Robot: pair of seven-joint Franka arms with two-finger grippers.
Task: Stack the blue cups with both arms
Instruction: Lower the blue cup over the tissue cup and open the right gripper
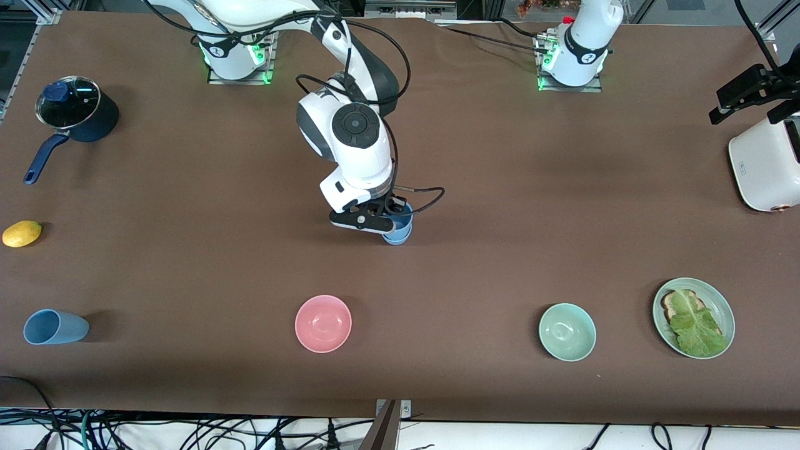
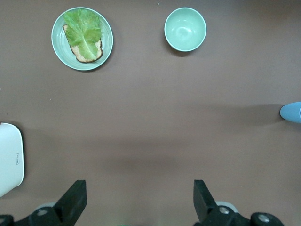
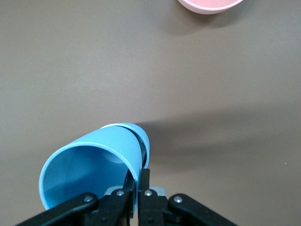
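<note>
Two blue cups are at the middle of the table, one standing and one atop it, gripped by its rim in my right gripper [image 1: 392, 224], which is shut with one finger inside the cup and one outside. In the right wrist view this blue cup [image 3: 89, 167] tilts away from the right gripper [image 3: 139, 172]. Its base is clear of the table. The standing cup [image 2: 292, 113] beneath it shows in the left wrist view. Another blue cup [image 1: 55, 327] lies on its side at the right arm's end of the table, near the front camera. My left gripper [image 2: 139, 190] hangs open high over bare table, holding nothing.
A pink bowl [image 1: 323, 323] sits nearer the front camera than the held cup. A mint-green bowl [image 1: 567, 332] and a plate [image 1: 725, 312] with toast and lettuce stand toward the left arm's end, beside a white toaster [image 1: 765, 165]. A dark pot [image 1: 78, 109] and a lemon [image 1: 22, 233] lie at the right arm's end.
</note>
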